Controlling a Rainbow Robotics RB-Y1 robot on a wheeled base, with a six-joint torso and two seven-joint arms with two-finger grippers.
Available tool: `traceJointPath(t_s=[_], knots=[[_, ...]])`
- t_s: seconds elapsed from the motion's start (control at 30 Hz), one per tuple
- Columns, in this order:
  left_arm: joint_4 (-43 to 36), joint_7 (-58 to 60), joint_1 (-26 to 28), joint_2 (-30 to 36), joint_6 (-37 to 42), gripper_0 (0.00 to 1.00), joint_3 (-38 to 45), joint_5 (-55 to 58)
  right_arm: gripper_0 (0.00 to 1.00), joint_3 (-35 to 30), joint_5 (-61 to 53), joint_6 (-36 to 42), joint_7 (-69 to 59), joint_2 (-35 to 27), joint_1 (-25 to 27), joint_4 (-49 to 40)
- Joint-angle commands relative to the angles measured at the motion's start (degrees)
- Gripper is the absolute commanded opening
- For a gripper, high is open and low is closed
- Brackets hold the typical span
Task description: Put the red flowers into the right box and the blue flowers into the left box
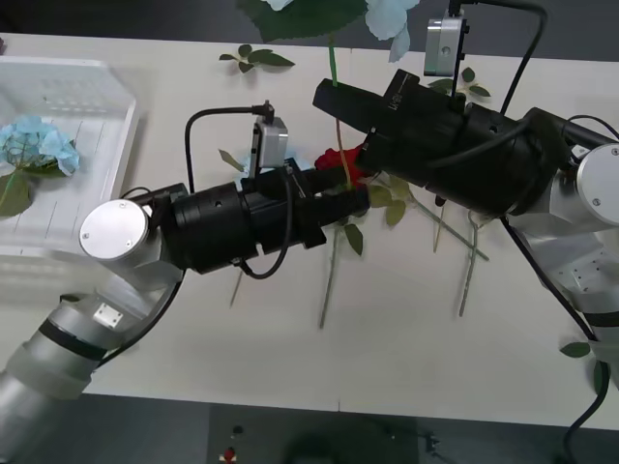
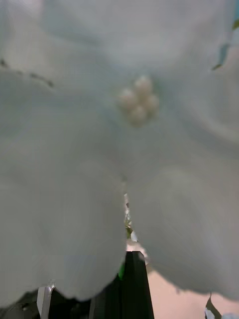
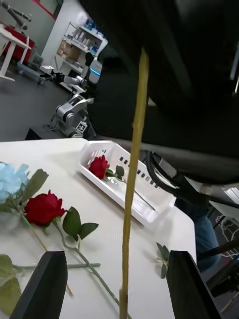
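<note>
One blue flower (image 1: 392, 14) hangs gripped in the right hand (image 1: 331, 95); left hand (image 3: 114, 259) open.

You're looking at black cylindrical forearms, silver-grey elbow joints with round white caps, looping black cables, and silver wrist camera boxes.

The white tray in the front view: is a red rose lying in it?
No, the white tray at the table's left holds one pale blue hydrangea head with a leaf, and no rose.

You see deep-red fabric roses (image 3: 44, 208) with dark green leaves, pale sky-blue hydrangea heads (image 1: 37, 143), a white translucent slotted tray (image 1: 97, 116).
</note>
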Motion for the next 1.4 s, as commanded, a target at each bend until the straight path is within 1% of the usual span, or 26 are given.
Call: traceJointPath(t_s=[0.03,0.07,0.2,0.63,0.67,0.7,0.73,0.93,1.07,1.2,1.4], knots=[[-0.6,-0.3,-2.8,-1.5,-1.5,0.22,-0.1,0.2,0.0,-0.8,0.1,-0.5,-1.8,0.3,-1.3,-1.7],[-0.3,-0.3,-3.0,-1.5,-1.7,0.0,-0.3,0.2,0.0,-0.9,0.1,-0.6,-1.7,0.3,-1.3,-1.7],[0.9,-0.3,-3.4,-1.6,-1.8,0.0,-0.2,0.3,0.0,-0.8,0.1,-0.7,-1.7,0.4,-1.3,-1.7],[1.1,-0.3,-3.3,-1.5,-2.9,0.0,-0.2,0.3,0.0,-0.8,0.2,-0.7,-1.9,0.3,-1.3,-1.8],[1.1,-0.3,-3.3,-1.4,-2.9,0.0,-0.2,0.3,0.2,-0.9,0.2,-0.7,-1.9,0.3,-1.3,-1.7],[1.1,-0.3,-3.3,-1.3,-3.1,0.0,-0.2,0.4,0.8,-0.9,0.4,-0.9,-2.2,0.3,-1.3,-1.7],[1.1,-0.3,-3.3,-1.2,-3.1,0.0,-0.2,0.5,1.0,-0.9,0.7,-1.1,-2.3,0.3,-1.3,-1.7],[1.1,-0.3,-2.9,0.9,-3.8,0.0,-0.1,4.3,1.0,-0.8,0.9,-1.5,-2.5,0.2,-1.3,-1.7],[0.8,-0.3,-2.1,4.3,-3.9,0.0,2.1,8.4,1.0,-0.9,0.9,-1.7,-2.7,-0.1,-1.3,-1.7],[0.8,-0.3,-0.9,9.7,-3.6,0.0,6.4,11.7,1.0,-1.3,1.1,-2.2,-3.2,-0.9,-1.3,-1.7],[1.1,-0.3,1.0,19.6,-3.1,0.0,12.0,12.2,1.0,-3.3,1.2,-2.3,-4.8,-3.7,-1.3,0.4]])
